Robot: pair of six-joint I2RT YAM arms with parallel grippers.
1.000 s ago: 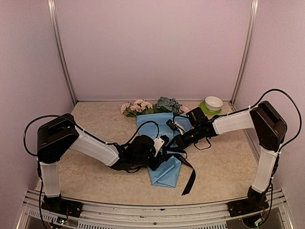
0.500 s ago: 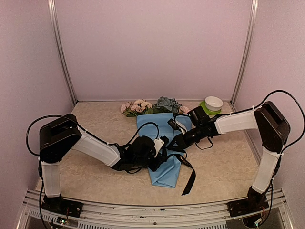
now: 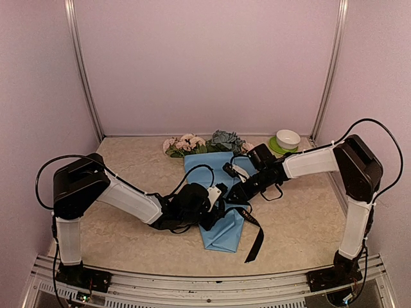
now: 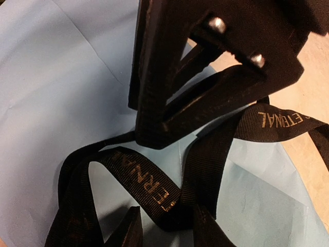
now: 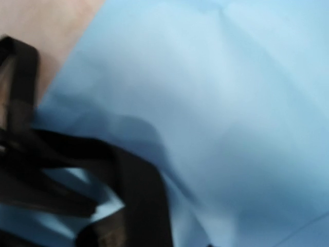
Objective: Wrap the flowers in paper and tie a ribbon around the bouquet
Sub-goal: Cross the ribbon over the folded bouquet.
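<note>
The bouquet lies mid-table: a cone of light blue paper (image 3: 221, 224) with the pink and blue-grey flowers (image 3: 205, 142) at its far end. The black ribbon (image 3: 257, 239) crosses the cone's middle, one end trailing to the near right. My left gripper (image 3: 221, 204) sits low over the cone. In the left wrist view the left gripper (image 4: 167, 226) is open, and a fold of the gold-lettered ribbon (image 4: 154, 190) lies between its fingers. Just beyond, my right gripper (image 4: 159, 135) points down at the paper (image 4: 61, 92), with light showing between its fingers. The right wrist view is blurred, showing paper (image 5: 231, 103) and ribbon (image 5: 133, 195).
A white bowl on a green saucer (image 3: 287, 138) stands at the back right corner. The beige table (image 3: 128, 167) is closed in by pale walls behind and at both sides. Black cables loop off both wrists above the cone.
The right arm has edged a little left, toward the left gripper. The left arm, the bouquet and the ribbon's trailing end lie as before.
</note>
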